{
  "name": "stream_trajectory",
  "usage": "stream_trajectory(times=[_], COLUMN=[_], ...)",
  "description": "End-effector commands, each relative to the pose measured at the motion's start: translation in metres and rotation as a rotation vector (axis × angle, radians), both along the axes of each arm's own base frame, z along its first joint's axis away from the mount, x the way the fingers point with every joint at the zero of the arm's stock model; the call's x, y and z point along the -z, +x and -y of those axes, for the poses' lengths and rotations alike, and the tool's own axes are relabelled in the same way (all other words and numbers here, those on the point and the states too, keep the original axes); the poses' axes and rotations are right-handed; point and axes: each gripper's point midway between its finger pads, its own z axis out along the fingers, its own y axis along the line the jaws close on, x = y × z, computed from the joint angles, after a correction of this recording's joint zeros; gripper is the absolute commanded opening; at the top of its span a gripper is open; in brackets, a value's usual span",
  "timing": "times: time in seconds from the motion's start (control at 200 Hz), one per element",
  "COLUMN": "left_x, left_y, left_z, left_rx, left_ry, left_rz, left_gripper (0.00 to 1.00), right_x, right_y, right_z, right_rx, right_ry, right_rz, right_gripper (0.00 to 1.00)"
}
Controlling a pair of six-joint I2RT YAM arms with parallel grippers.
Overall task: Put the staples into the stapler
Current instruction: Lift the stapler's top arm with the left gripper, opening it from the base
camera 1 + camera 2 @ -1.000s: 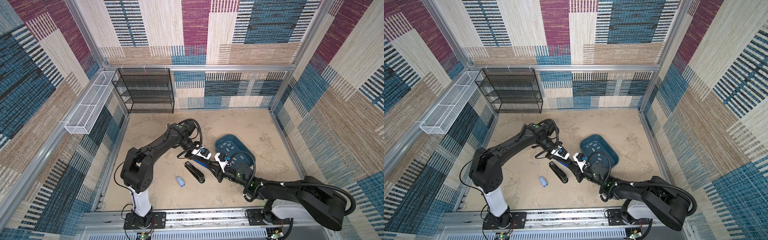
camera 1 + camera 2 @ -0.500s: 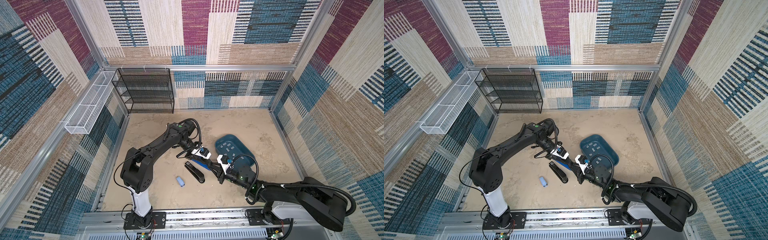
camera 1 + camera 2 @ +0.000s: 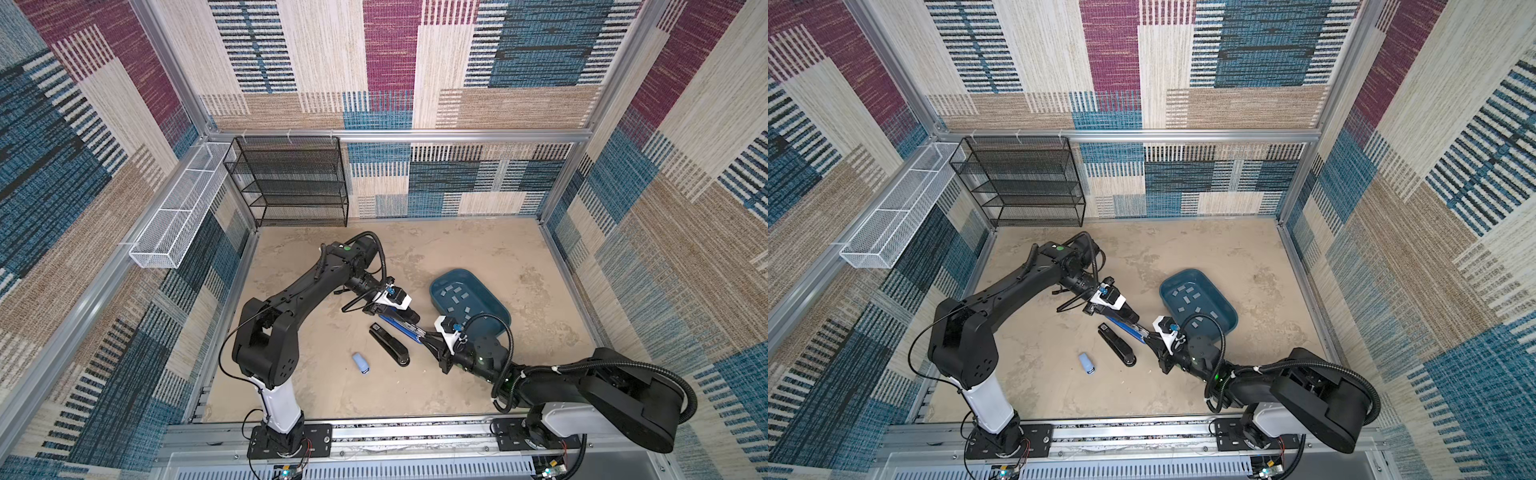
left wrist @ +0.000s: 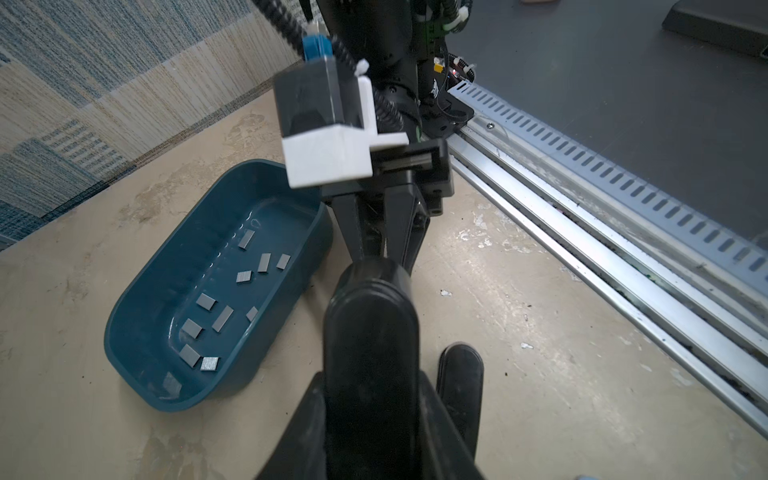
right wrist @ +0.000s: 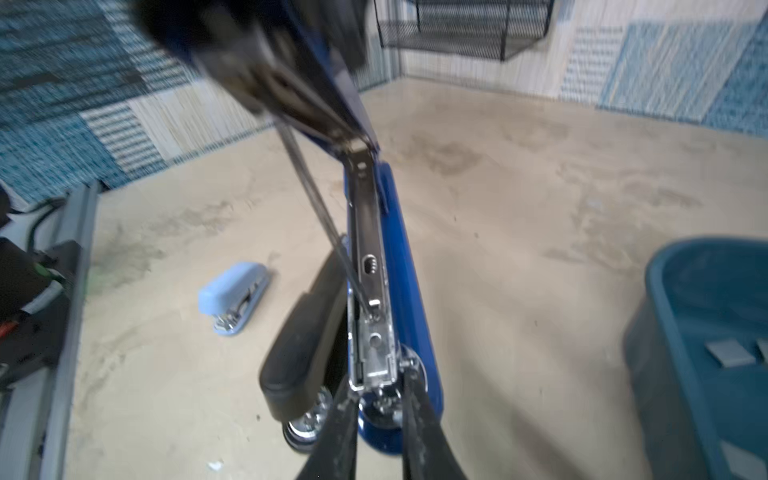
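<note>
Blue stapler (image 3: 401,327) hinged open and slung between the two hands, near the middle of the worktop (image 3: 457,249) in both top views.

Left hand (image 3: 411,316) closed tight on the raised top arm at the far end. In the left wrist view, clamped between the fingers (image 4: 299,436) as a rounded black bar.

Right hand (image 3: 428,337) pinched almost fully shut on the near end. In the right wrist view, right hand (image 5: 380,415) gripping the front of the bare silver magazine channel. Beyond the grip, the blue stapler (image 5: 407,291) running away from the camera, with a thin pusher rod stretched up to the lifted arm. No telling whether the low end touches the worktop.

Staples (image 3: 457,297) loose in a scatter of small flat grey strips on the floor of the dark teal tub (image 3: 505,322), just right of the hands. Plain too in the left wrist view: staples (image 4: 224,318) spread along the tub's length.

Black stapler (image 3: 388,345) flat on the worktop, closed, just beside the blue one on its left. Pale blue mini stapler (image 3: 360,363) farther left, apart from both and standing upright on its base in the right wrist view. Black mesh shelf rack (image 3: 291,183) against the back wall.
</note>
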Motion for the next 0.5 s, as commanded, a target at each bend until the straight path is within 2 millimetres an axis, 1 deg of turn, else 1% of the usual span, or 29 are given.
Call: stream_trajectory(times=[0.0,0.075,0.265,0.341,0.416,0.496], left_x=[-0.014,-0.013,-0.004,-0.005,-0.01,-0.015], left_y=[-0.009,-0.008,-0.003,-0.004,-0.009,-0.014], left_z=[0.001,0.002,0.003,0.005,0.007,0.009], left_rx=[0.034,0.034,0.028,0.031,0.05,0.064], left_ry=[-0.064,-0.065,-0.042,-0.058,-0.089,-0.109], left_rz=[-0.014,-0.016,-0.04,-0.053,-0.046,-0.04], left_gripper=[0.0,0.0,0.0,0.0,0.0,0.0], right_x=[0.011,0.012,0.01,0.008,0.003,-0.004], right_y=[0.01,0.011,0.012,0.013,0.014,0.016], right_z=[0.013,0.012,0.013,0.012,0.009,0.004], right_rx=[0.099,0.102,0.114,0.114,0.11,0.101], right_ry=[-0.018,-0.021,-0.016,-0.008,0.007,0.019], right_rz=[-0.049,-0.051,-0.046,-0.045,-0.038,-0.025], right_gripper=[0.0,0.0,0.01,0.06,0.15,0.18])
